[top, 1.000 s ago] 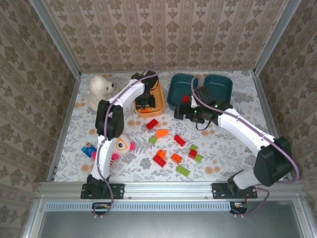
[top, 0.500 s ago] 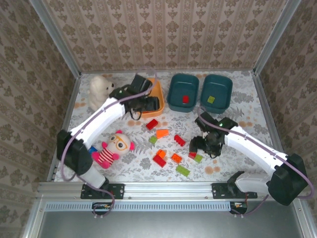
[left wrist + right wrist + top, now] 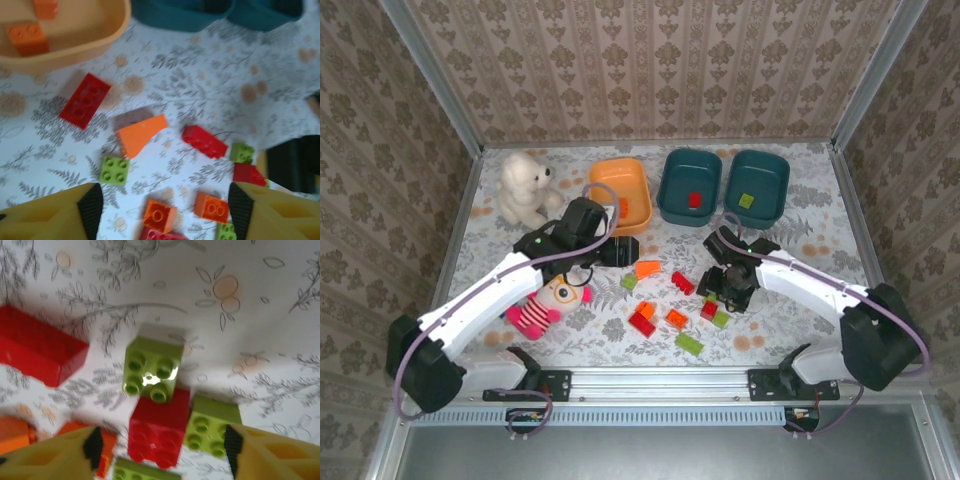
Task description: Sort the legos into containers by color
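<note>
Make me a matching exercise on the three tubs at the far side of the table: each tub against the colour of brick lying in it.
Tubs:
1. orange tub
2. middle teal tub
3. right teal tub

Contents:
A. green brick
B. orange bricks
C. red brick

Pairs: 1-B, 2-C, 3-A.

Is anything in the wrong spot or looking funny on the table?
Two soft toys are mixed in with the bricks: a white bear beside the orange tub and a striped doll lying down. They aren't bricks. Nothing looks spilled or broken.
</note>
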